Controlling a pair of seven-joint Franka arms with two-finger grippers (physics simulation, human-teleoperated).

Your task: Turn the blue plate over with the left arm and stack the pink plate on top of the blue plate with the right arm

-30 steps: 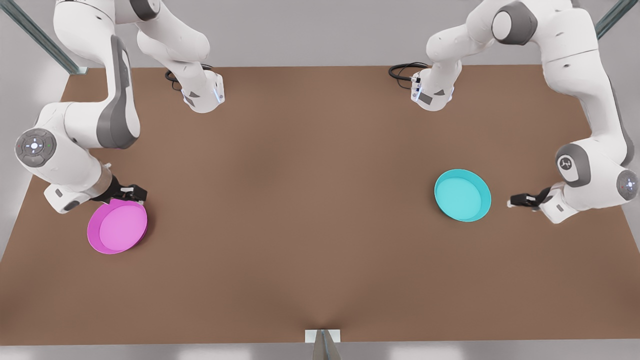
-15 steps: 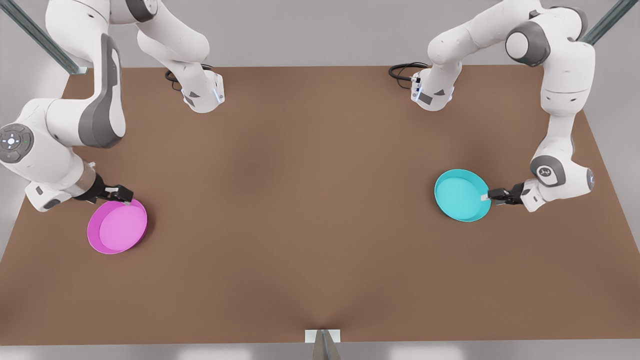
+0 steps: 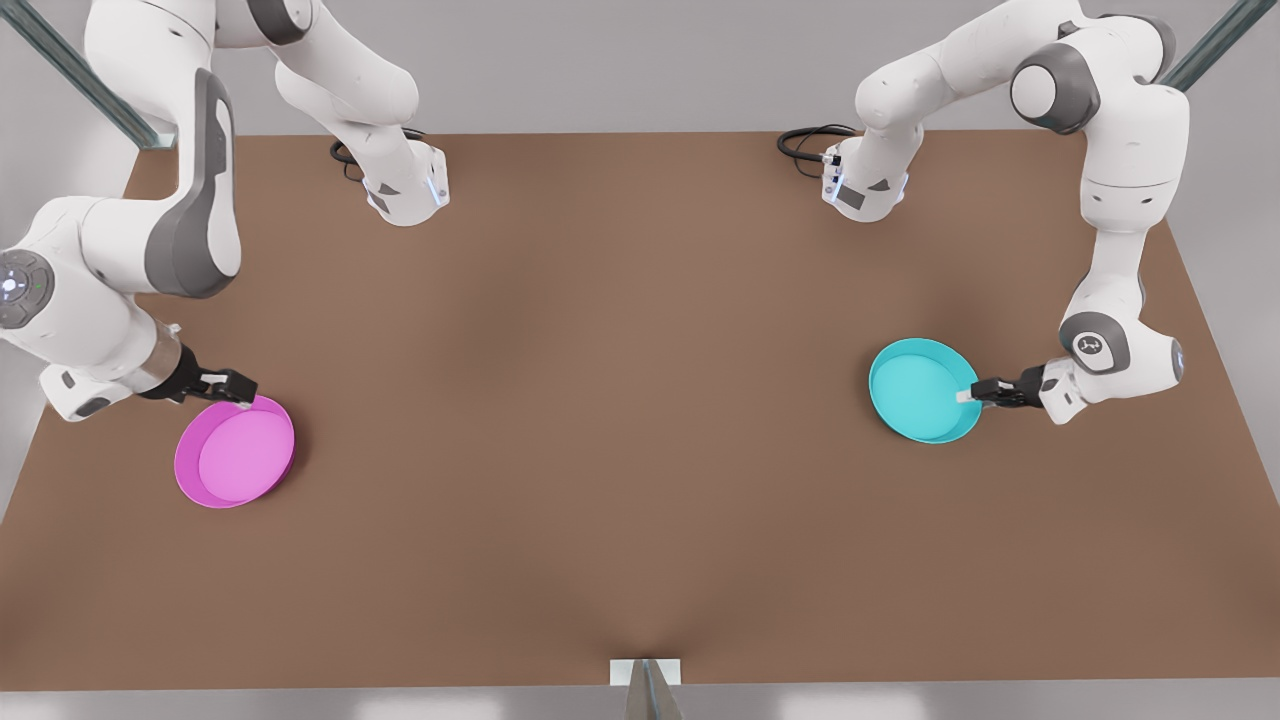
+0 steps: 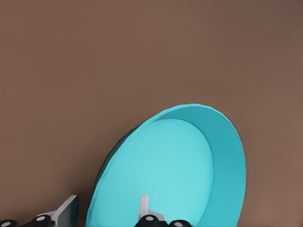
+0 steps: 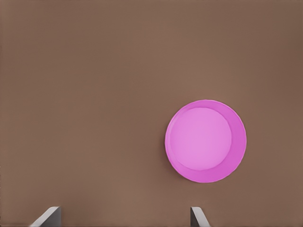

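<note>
The blue plate (image 3: 920, 392) lies rim up on the brown table at the front view's right. My left gripper (image 3: 968, 396) is at its right rim. In the left wrist view its open fingers (image 4: 143, 204) straddle the rim of the blue plate (image 4: 165, 175), one inside the plate and one outside. The pink plate (image 3: 235, 455) lies rim up at the front view's left. My right gripper (image 3: 243, 398) hovers by its far rim. In the right wrist view the right gripper (image 5: 125, 213) is open and the pink plate (image 5: 206, 141) lies ahead of the fingers, apart from them.
Both arm bases (image 3: 405, 190) (image 3: 865, 185) stand at the table's far side with black cables beside them. A small white bracket (image 3: 645, 672) sits at the front edge. Bare brown tabletop (image 3: 600, 400) spans the stretch between the two plates.
The left gripper has moved in from the right and now straddles the blue plate's rim. The right gripper has drawn back a little toward the front view's left. Both plates stay put.
</note>
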